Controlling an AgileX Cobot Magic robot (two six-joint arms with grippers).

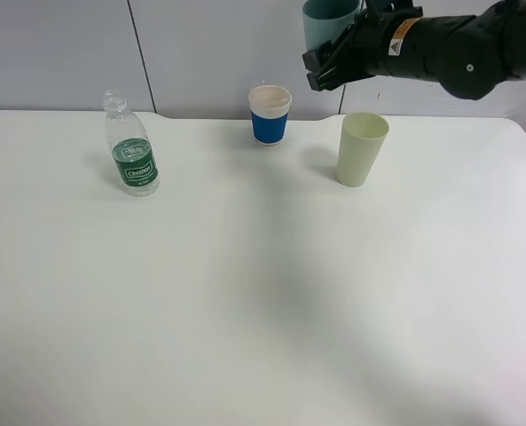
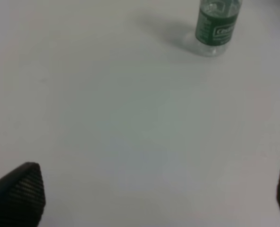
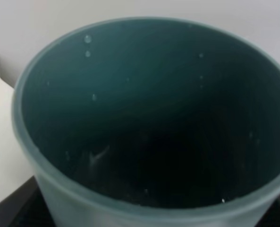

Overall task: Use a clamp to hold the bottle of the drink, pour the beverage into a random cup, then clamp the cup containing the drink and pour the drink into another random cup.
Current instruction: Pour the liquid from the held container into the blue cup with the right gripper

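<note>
table (image 1: 245, 337): white | pale yellow-green tumbler (image 1: 361, 149): upright, on table | wall (image 1: 58, 53): grey panels

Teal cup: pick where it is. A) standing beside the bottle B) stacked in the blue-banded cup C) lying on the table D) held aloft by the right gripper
D: the right gripper clamps the teal cup high above the table.

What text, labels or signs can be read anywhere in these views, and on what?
"C'estbon", as far as it can be read: white lettering on the green label of the bottle; the smaller print is unreadable.
Unreadable: the orange-and-white sticker on the right arm is too small.
None seen: teal tumbler, blue-banded paper cup, yellow-green tumbler.
</note>
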